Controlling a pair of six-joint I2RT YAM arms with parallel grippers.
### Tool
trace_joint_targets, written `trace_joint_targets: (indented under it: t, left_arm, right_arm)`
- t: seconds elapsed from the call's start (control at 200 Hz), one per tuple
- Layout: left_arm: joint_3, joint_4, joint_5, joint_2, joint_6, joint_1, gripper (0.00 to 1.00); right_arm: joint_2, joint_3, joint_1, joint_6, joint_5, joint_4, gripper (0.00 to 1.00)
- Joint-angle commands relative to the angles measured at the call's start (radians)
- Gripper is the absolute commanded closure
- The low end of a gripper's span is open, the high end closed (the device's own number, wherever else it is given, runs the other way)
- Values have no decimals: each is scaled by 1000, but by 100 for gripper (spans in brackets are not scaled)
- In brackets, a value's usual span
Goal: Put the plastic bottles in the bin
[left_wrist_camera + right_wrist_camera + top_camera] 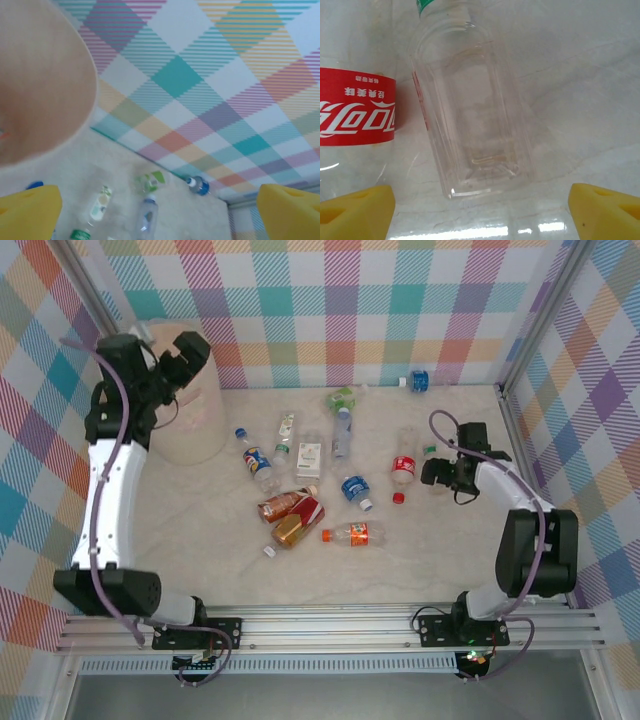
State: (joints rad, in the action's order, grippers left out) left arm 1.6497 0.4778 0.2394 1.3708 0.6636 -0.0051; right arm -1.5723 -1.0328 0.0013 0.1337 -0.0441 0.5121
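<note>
Several plastic bottles lie scattered mid-table, among them a red-labelled cola bottle (404, 468), an orange one (355, 533) and a blue one (418, 380) by the back wall. The beige bin (195, 425) stands at the back left. My left gripper (192, 350) hangs open over the bin's rim (45, 100), its yellow fingertips (27, 212) wide apart and holding nothing. Low over the table, my right gripper (438, 472) is open astride a clear green-capped bottle (470, 105), its fingertips (605, 210) not touching it. The cola bottle (355, 112) lies just to the left.
A white carton (309, 455) lies among the bottles. Plaid walls close in the back and both sides. An aluminium rail (330, 625) runs along the near edge.
</note>
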Motion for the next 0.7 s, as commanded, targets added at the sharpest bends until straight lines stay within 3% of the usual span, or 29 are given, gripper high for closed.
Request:
trace_joint_targets:
  t: [0.0,0.155,0.385,0.7]
  left_arm:
    - [-121,-114,16,-101,91,-68,0]
    - [-330,-171,-7,-183,180,-194,0]
    - [-390,-67,-21,-177,139,-369,0]
    - [-415,-76,-52,-144,126,-420,0]
  right_arm:
    - [-56,-38,1,-84,10,-5,11]
    - [-126,-86,1,-87,-11,10,13]
    - [-208,-115,2,-54,3,-10,18]
    - [-228,-101,5,-25,-26,-44,29]
